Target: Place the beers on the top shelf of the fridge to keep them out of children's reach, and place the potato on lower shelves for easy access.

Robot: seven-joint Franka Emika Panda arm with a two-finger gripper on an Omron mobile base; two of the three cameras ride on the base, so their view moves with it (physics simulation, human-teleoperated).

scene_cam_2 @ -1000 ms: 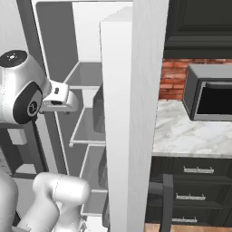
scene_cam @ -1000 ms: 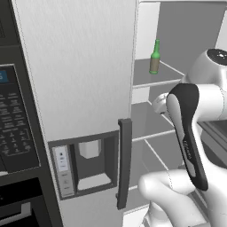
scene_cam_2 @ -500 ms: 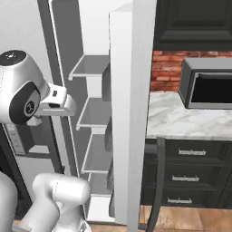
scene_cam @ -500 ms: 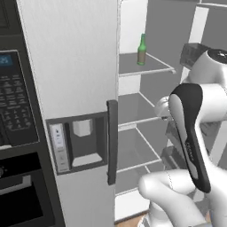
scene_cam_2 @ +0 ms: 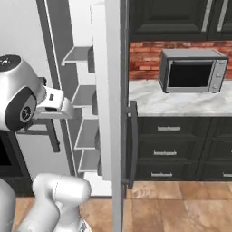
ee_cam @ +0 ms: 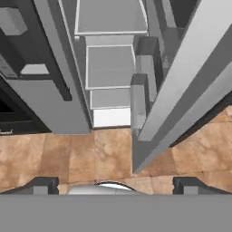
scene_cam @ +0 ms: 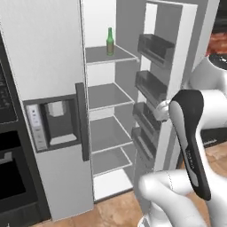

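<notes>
Standing upright on top shelf (scene_cam: 106, 56): green beer (scene_cam: 110, 41); fridge (scene_cam: 48, 66) open; tool (ee_cam: 115, 185) wide, empty.

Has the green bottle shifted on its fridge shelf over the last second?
No. The green bottle sits on the same top shelf; the whole view shifted because the base drove.
</notes>
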